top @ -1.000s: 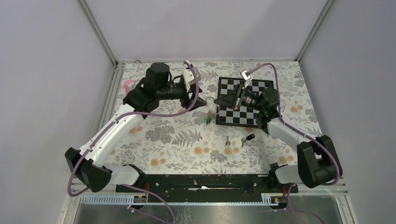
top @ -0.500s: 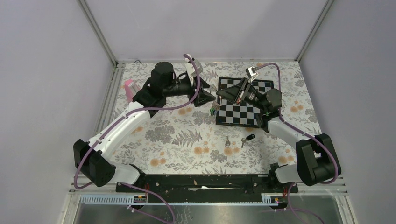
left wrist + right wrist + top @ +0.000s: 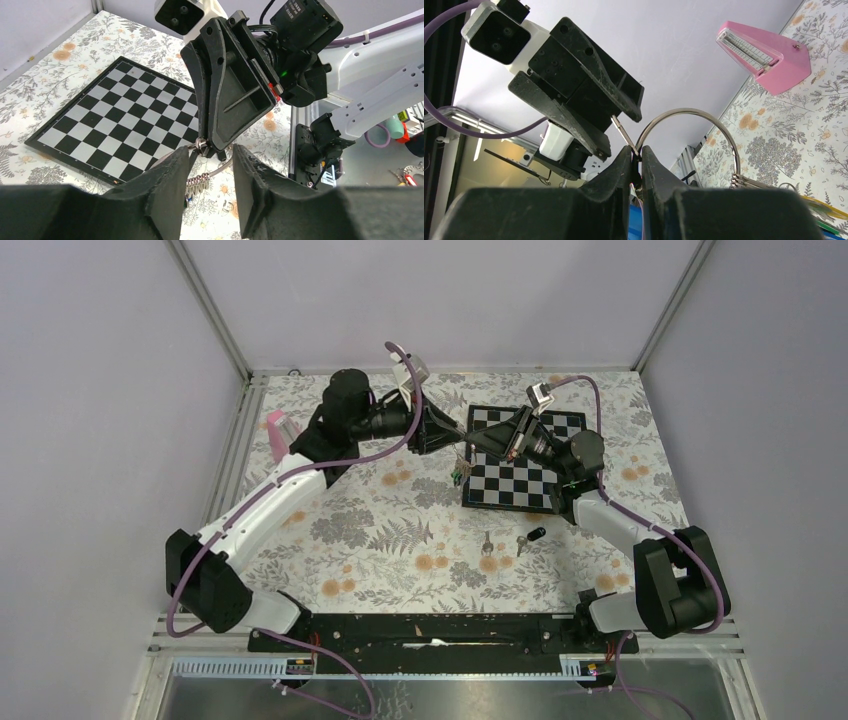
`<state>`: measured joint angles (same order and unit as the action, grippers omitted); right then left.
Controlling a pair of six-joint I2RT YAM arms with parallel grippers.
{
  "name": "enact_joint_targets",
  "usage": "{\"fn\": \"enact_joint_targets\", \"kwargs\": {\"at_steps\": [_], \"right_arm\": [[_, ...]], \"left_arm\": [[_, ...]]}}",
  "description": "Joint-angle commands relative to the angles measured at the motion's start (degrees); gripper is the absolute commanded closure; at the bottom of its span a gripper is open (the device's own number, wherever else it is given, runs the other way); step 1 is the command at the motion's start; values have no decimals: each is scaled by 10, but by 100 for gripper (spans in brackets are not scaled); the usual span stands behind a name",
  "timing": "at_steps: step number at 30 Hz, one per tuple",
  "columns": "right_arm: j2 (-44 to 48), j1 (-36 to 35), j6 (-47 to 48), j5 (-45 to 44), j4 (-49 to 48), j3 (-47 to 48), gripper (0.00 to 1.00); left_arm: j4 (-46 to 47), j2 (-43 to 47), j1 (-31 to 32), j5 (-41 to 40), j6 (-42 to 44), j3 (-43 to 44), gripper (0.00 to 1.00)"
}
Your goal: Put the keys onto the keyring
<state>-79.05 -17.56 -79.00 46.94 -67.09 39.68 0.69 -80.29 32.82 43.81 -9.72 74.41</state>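
Note:
The keyring [image 3: 458,472] hangs in the air between my two grippers at the chessboard's left edge. My right gripper [image 3: 480,441] is shut on its large wire loop [image 3: 689,111], pinched at the fingertips [image 3: 638,152]. My left gripper [image 3: 449,434] is open, its tips [image 3: 211,152] on either side of the wire, with the small rings and tags [image 3: 200,182] hanging just below. A thin straight wire end [image 3: 623,132] runs from the left gripper's tips to the right fingertips. The silver key [image 3: 487,541] and the black-headed key [image 3: 533,535] lie on the floral cloth nearer the bases.
A black-and-white chessboard [image 3: 540,485] lies right of centre under the right gripper. A pink metronome [image 3: 278,430] stands at the left edge, also in the right wrist view [image 3: 769,60]. The frame's rails border the table.
My left gripper has moved right and up to meet the right gripper at the ring. The keyring has risen a little with the right gripper. The keys have not moved.

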Motion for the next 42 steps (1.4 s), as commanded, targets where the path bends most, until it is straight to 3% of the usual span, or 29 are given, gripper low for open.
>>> {"fn": "enact_joint_targets", "kwargs": {"at_steps": [1, 9, 26, 42], "right_arm": [[3, 4, -8, -17, -26, 13, 100], [4, 6, -2, -17, -20, 11, 100], [7, 8, 9, -17, -4, 7, 100], [7, 9, 17, -17, 7, 6, 100]], "left_arm": [[47, -4, -2, 28, -19, -5, 62], [54, -12, -5, 32, -31, 5, 71], [80, -28, -10, 47, -65, 11, 72], [104, -39, -13, 66, -91, 17, 86]]}}
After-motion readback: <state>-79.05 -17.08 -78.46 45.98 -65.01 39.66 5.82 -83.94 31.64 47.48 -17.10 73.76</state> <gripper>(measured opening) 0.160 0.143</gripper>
